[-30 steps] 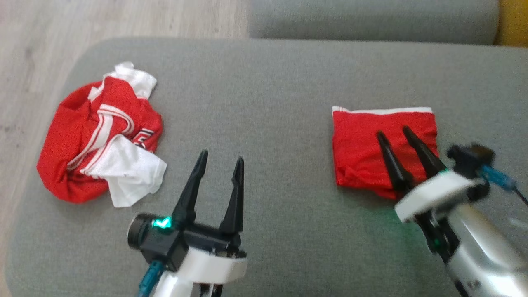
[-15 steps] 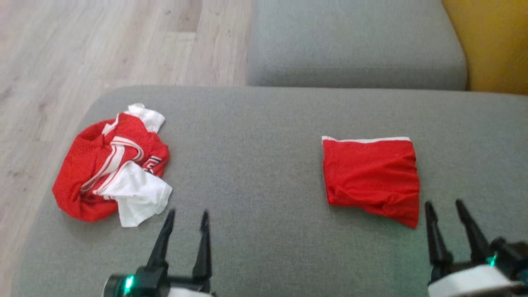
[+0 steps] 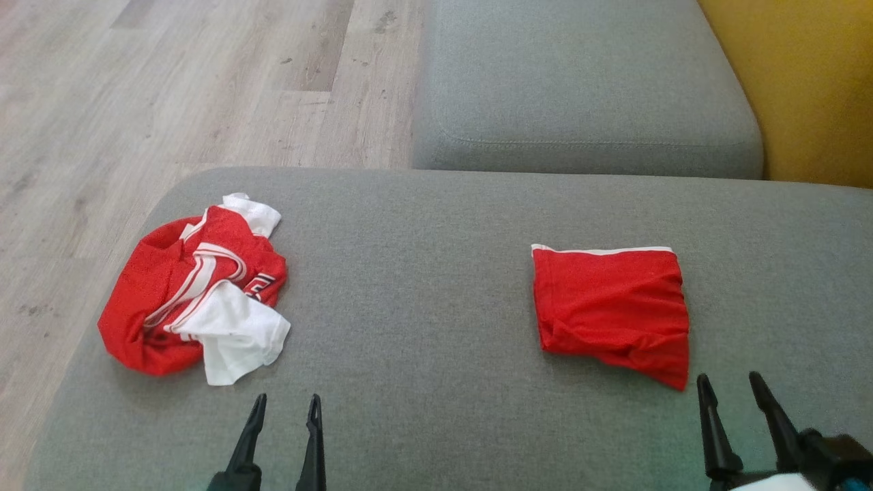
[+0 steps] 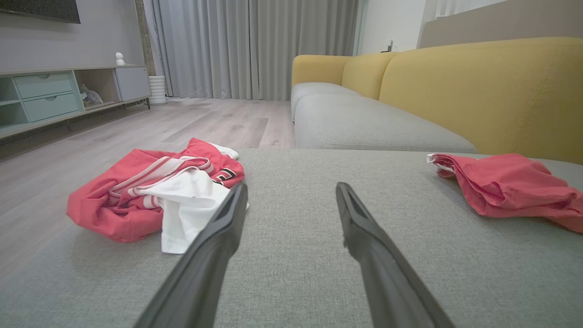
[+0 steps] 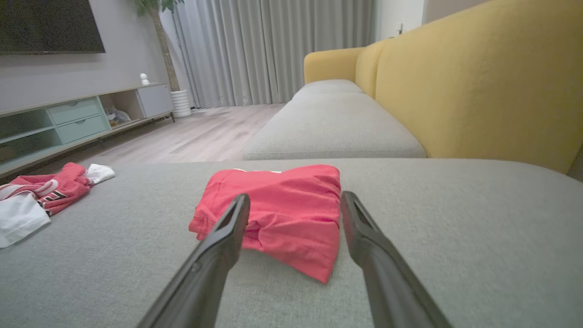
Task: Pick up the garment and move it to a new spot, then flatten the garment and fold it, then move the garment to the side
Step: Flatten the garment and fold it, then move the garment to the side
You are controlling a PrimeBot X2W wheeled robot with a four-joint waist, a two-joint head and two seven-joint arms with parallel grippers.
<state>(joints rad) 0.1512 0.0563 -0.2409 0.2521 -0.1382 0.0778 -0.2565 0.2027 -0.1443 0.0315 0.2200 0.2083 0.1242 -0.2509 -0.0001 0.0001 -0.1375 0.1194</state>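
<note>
wide grey seat cushion (image 3: 436, 204) up front, second grey cushion (image 3: 586, 88) just beyond it. yellow sofa back (image 3: 818, 88) along the right. pale wood floor (image 3: 170, 82) to the left. further off: grey curtains (image 4: 255, 45), cabinet (image 4: 45, 95) with mint drawers, dark tv (image 5: 45, 25).

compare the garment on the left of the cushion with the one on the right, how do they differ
Pose: the left garment is crumpled in a heap; the right garment is folded into a neat near-rectangle.
Colour: the left garment mixes red with white panels and stripes; the right garment is almost all red with one thin white edge.
Both are red and lie apart on the grey cushion.
</note>
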